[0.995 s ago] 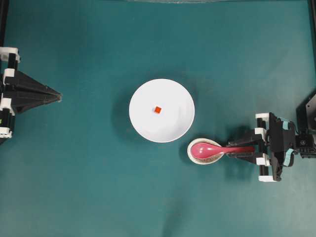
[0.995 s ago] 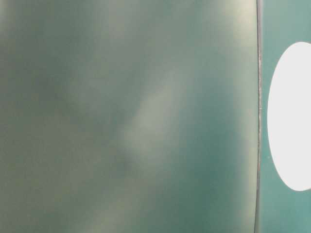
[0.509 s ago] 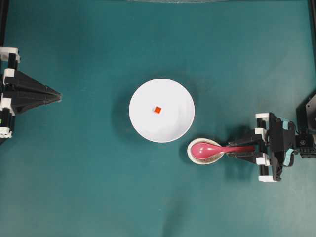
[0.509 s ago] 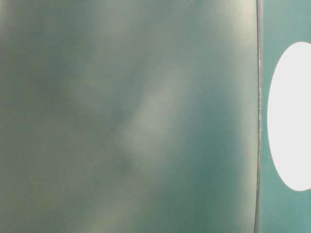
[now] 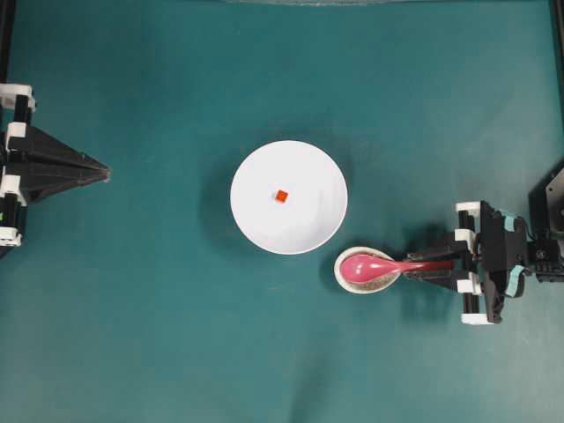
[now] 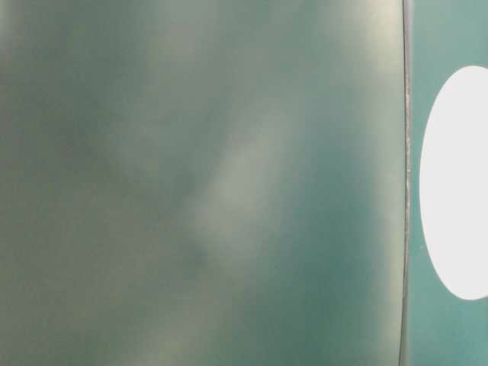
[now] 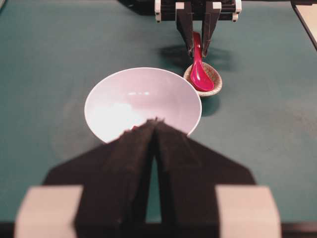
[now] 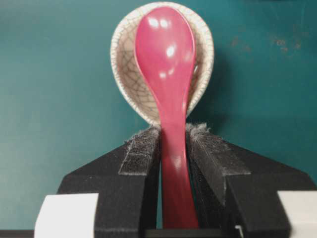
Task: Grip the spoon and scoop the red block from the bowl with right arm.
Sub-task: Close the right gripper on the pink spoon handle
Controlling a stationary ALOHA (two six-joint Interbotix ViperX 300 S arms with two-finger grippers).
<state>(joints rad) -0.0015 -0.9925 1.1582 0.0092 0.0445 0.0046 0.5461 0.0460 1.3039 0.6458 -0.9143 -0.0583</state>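
The pink spoon (image 5: pixel 370 266) lies with its scoop in a small speckled dish (image 5: pixel 340 275), its handle pointing right. My right gripper (image 5: pixel 412 265) straddles the handle. In the right wrist view both pads (image 8: pixel 143 148) press against the spoon (image 8: pixel 166 59) handle near the tips, so the right gripper (image 8: pixel 173 131) is shut on it. The red block (image 5: pixel 280 196) sits near the middle of the white bowl (image 5: pixel 300 220), up and left of the spoon. My left gripper (image 5: pixel 107 174) rests shut at the far left, its closed tips (image 7: pixel 156 121) pointing at the bowl (image 7: pixel 143 94).
The speckled dish (image 8: pixel 124 64) stands just off the bowl's lower right rim on the teal table (image 5: pixel 176 335). The table-level view is mostly a blurred green surface, with part of the bowl (image 6: pixel 457 183) at its right edge.
The right gripper's jaws have narrowed onto the spoon handle. Spoon, bowl, block and left arm have not moved.
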